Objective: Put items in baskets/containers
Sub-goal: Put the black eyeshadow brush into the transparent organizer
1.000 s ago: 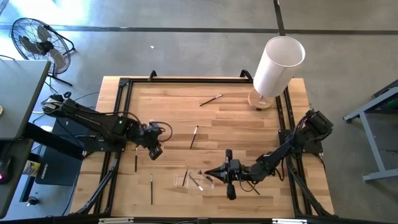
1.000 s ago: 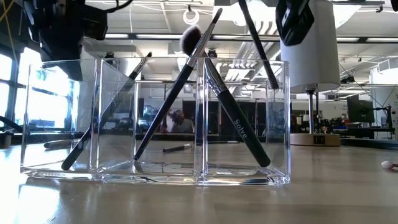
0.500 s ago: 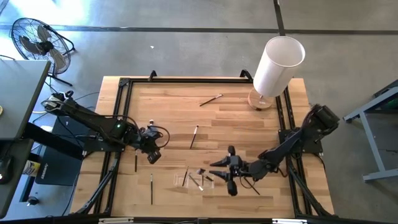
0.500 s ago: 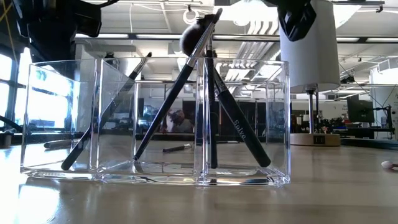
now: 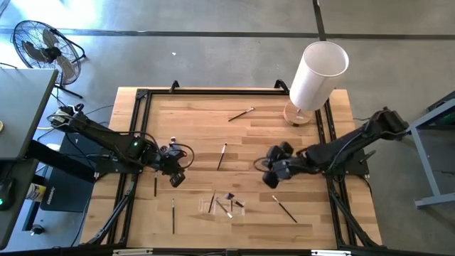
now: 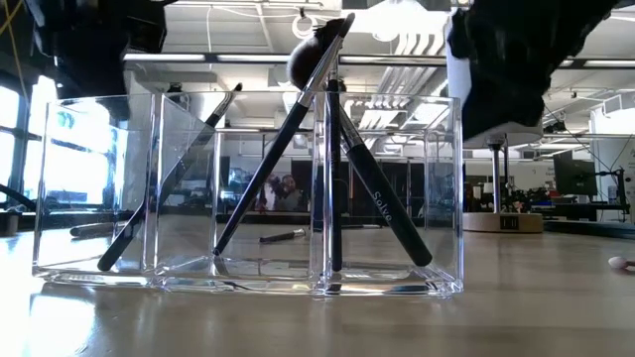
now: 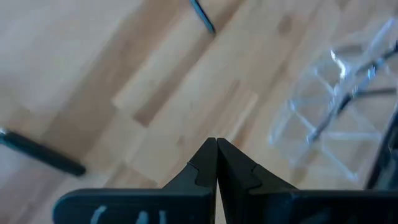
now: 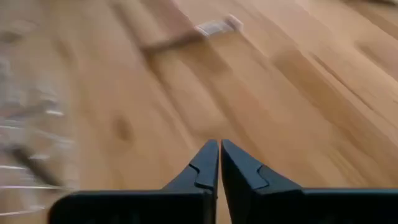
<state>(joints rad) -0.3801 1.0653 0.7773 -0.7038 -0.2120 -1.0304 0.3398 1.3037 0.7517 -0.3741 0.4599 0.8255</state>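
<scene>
A clear three-compartment holder (image 6: 248,188) stands near the table's near edge (image 5: 222,204). Several dark brushes lean inside it: one in the left compartment (image 6: 169,178), one in the middle (image 6: 268,169), two in the right (image 6: 382,203), bristles up. Other brushes lie flat on the wood (image 5: 241,114) (image 5: 222,156) (image 5: 156,186) (image 5: 173,215) (image 5: 284,208). My right gripper (image 5: 271,176) (image 8: 219,146) is shut and empty, above the table to the right of and beyond the holder. My left gripper (image 5: 178,178) (image 7: 216,146) is shut and empty, left of the holder (image 7: 336,112).
A tall white cylinder on a round wooden base (image 5: 313,78) stands at the far right corner. Black rails run along the table's left (image 5: 135,142) and right (image 5: 323,135) sides. A brush lies between the two grippers and another in the far half of the table.
My right gripper has pulled back from just right of the holder toward the table's far and right side, sinking. The dark brush that hung slanted under it has dropped into the holder's right compartment and now stands there nearly upright, free of the gripper.
</scene>
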